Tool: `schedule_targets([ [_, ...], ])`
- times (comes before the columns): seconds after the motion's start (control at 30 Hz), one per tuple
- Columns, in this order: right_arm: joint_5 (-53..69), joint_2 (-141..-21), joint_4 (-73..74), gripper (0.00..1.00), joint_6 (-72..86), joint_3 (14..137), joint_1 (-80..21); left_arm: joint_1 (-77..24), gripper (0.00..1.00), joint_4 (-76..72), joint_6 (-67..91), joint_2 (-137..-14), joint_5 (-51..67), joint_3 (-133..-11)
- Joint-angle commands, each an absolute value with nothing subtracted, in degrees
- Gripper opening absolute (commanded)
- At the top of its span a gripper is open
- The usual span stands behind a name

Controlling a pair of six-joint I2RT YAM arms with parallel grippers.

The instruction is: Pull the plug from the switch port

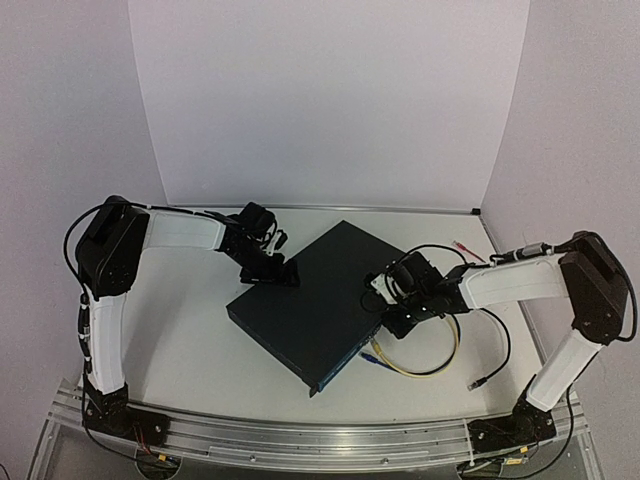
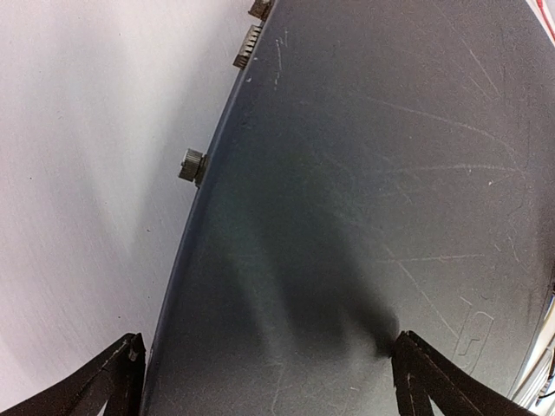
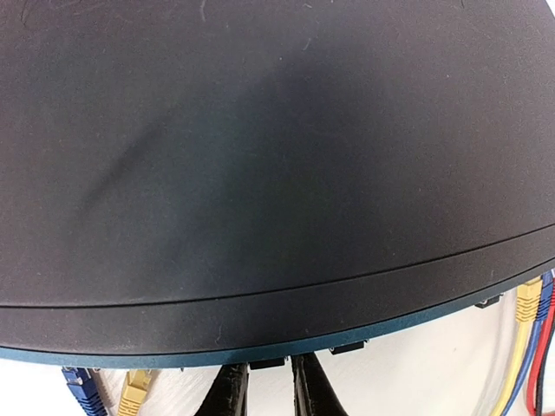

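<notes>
- My right claw [image 3: 270, 371]: the two fingers [image 3: 230, 392] stand close together, with only a thin slit between them. The tips reach the lower edge of the switch [image 3: 260, 173], on its socket side. That edge hides them, so I cannot tell whether they pinch anything.
- Beside that claw: a blue plug [image 3: 82, 381] and a yellow plug [image 3: 134, 392] sit next to each other at the same edge. Well along the other way, a yellow cable [image 3: 527, 303] comes off the edge, with blue and red cables next to it.
- My left claw [image 2: 269, 340]: spread wide and holding nothing. One finger hangs beyond the switch's side, over the desk [image 1: 190, 340]. The other is at the scratched top panel. I cannot tell whether it touches.
- A small knurled screw [image 2: 191, 165] projects from the switch's side ahead of the left claw.
- Overall position: the switch lies flat and askew at the middle of the desk, between my arms. The left claw is partway along its far-left side, the right claw at its right long side.
- A loose black cable [image 1: 480, 382] lies on the desk near my right arm's base.
</notes>
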State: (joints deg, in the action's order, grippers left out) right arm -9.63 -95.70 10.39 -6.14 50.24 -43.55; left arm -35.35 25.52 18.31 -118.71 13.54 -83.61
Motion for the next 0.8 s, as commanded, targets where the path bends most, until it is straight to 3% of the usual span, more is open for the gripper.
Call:
schedule_targets([
  [0.0, -12.5, -95.98, 7.5, 0.14, -8.01, 51.73, -44.61, -36.47, 0.98, 26.45, 17.32, -121.32, 13.48, -85.21],
  [0.33, -16.19, -93.17, -3.32, 0.02, -4.84, 44.68, -45.3, -36.47, 0.98, 28.15, 17.32, -123.43, 11.23, -85.37],
  [0.77, -13.8, -91.22, -27.92, 0.0, 3.47, 29.84, -45.23, -36.47, 0.98, 29.24, 17.61, -125.51, 8.9, -84.28],
])
